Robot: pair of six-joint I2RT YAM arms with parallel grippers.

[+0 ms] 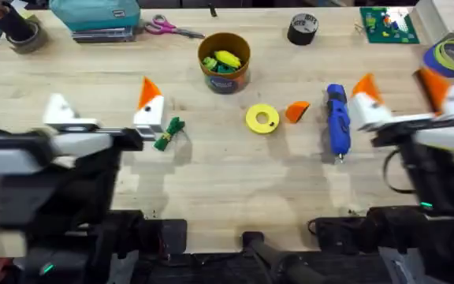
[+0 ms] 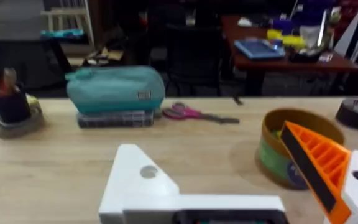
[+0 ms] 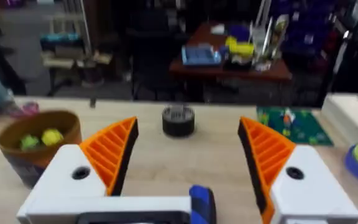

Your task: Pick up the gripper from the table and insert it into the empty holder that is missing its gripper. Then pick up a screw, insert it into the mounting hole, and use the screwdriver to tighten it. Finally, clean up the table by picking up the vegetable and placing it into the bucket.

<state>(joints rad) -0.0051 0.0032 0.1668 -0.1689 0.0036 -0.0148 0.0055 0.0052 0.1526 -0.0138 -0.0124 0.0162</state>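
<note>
The loose orange gripper (image 1: 296,111) lies mid-table beside a flat yellow disc (image 1: 262,118). My left gripper (image 1: 103,110) is open. Its bare white finger is the empty holder (image 1: 57,106) (image 2: 138,180), and its other finger carries an orange pad (image 1: 148,90) (image 2: 319,165). The green vegetable (image 1: 169,134) lies just in front of that padded finger. The blue screwdriver (image 1: 337,118) (image 3: 202,199) lies under my open right gripper (image 1: 400,99) (image 3: 188,155), whose fingers both have orange pads. The bucket (image 1: 243,49) (image 2: 272,121) (image 3: 8,134) stands at the back centre with yellow and green toys inside. The screw is out of view.
Along the back edge are a black tape roll (image 1: 303,28), pink-handled scissors (image 1: 172,28), a teal case (image 1: 94,16) and a green board (image 1: 388,24). Coloured tape rolls (image 1: 452,57) sit at the far right, and a dark cup (image 1: 14,28) at the far left.
</note>
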